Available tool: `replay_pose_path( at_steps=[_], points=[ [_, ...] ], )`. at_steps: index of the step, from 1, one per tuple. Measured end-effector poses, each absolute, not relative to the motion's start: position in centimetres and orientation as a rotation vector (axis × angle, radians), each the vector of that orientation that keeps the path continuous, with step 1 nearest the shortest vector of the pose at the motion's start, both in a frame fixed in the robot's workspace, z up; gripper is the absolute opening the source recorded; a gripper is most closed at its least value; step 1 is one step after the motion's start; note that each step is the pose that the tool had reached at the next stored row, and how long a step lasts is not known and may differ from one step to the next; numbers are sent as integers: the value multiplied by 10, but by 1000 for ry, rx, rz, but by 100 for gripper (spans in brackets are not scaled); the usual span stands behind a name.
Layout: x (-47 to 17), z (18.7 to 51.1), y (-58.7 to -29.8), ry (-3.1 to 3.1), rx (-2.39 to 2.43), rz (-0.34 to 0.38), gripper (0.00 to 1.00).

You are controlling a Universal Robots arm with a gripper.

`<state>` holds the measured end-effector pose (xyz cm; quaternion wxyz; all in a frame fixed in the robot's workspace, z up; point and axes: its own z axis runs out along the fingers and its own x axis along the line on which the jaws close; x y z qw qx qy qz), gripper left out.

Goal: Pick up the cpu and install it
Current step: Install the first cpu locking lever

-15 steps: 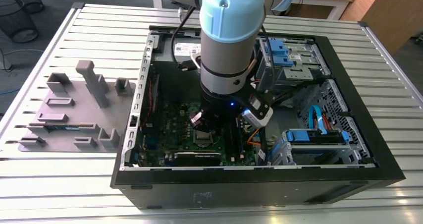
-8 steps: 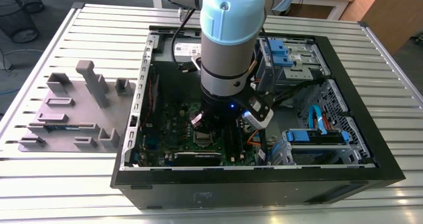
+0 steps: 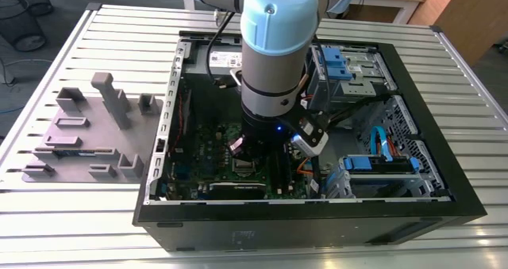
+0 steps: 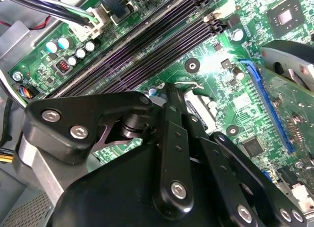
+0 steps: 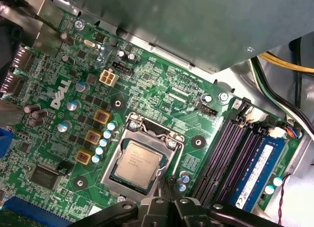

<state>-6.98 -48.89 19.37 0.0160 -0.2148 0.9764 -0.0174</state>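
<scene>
Claw: its black linkage [image 5: 169, 207] hangs low over the motherboard inside the open computer case [image 3: 444, 180]; the fingers are pressed together, with nothing between them.
Cpu: the silvery square chip [image 5: 139, 160] lies flat in the socket frame [image 5: 176, 143], just beside the claw's tip and apart from it.
Open room: the case walls ring the arm [image 3: 274, 55] closely; the memory slots [image 5: 223, 158] run just beside the socket on one flank, with a blue memory stick [image 5: 257, 170] beyond them, and a row of capacitors [image 5: 103, 141] on the other flank.
Case contents: green motherboard [image 5: 162, 84], blue drive bays [image 3: 337, 61], cables.
Tabletop: the slatted surface [image 3: 103, 37] carries a grey holder tray [image 3: 87, 132], well away from the claw, outside the case.
</scene>
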Motion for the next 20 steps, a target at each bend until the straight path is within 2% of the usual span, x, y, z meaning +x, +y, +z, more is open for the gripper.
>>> replay_pose_path(
  at_steps=[20],
  points=[
    [-70, 189, -494, 3033, -667, -55, 11]
  ],
)
